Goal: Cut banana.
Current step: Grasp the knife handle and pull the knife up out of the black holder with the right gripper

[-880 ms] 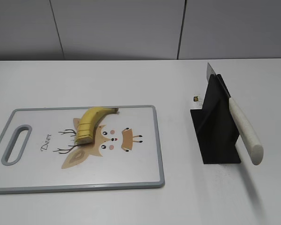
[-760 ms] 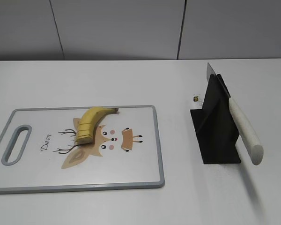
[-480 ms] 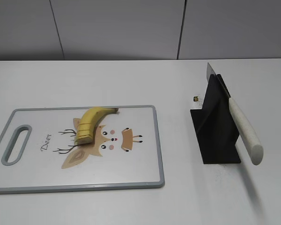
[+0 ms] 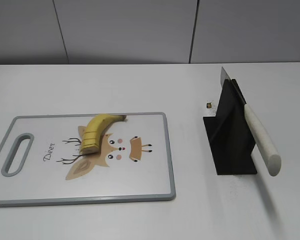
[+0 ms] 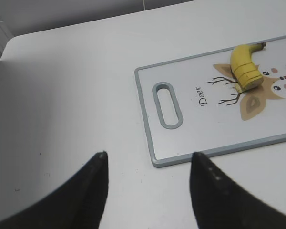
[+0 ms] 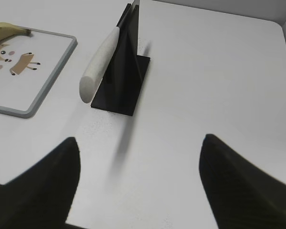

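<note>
White table (image 4: 140, 85) carries grey-rimmed cutting board (image 4: 140, 175) at left, black knife stand (image 4: 230, 145) well apart at right, tiny dark speck (image 4: 208, 105) just beside stand's far corner.

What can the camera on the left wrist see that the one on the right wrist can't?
Only the left wrist view shows the open left gripper, the cutting board's handle slot and the banana's sliced end. Only the right wrist view shows the open right gripper and the knife resting in its black stand. Both show the cutting board and the banana.
</note>
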Controlling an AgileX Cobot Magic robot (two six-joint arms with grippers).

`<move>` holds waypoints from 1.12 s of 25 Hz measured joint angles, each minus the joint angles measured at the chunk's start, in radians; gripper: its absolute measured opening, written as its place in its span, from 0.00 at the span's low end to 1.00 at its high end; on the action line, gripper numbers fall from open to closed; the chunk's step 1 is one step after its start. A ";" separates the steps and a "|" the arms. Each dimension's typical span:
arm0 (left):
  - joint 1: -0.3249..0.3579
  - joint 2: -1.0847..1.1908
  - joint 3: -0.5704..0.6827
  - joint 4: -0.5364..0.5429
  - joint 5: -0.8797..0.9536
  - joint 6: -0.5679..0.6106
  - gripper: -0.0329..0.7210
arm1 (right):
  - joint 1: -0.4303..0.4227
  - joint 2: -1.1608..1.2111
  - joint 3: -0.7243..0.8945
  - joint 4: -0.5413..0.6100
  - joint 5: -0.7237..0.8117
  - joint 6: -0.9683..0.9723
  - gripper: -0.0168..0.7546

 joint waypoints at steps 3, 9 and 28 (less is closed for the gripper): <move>0.000 0.000 0.000 0.000 0.000 0.000 0.75 | 0.000 0.000 0.000 0.000 0.000 0.000 0.78; 0.000 0.000 0.000 0.000 0.000 0.000 0.75 | 0.000 0.000 0.000 0.000 0.000 0.000 0.78; 0.000 0.000 0.000 0.000 0.000 0.000 0.75 | 0.000 0.413 -0.133 0.048 0.013 0.054 0.78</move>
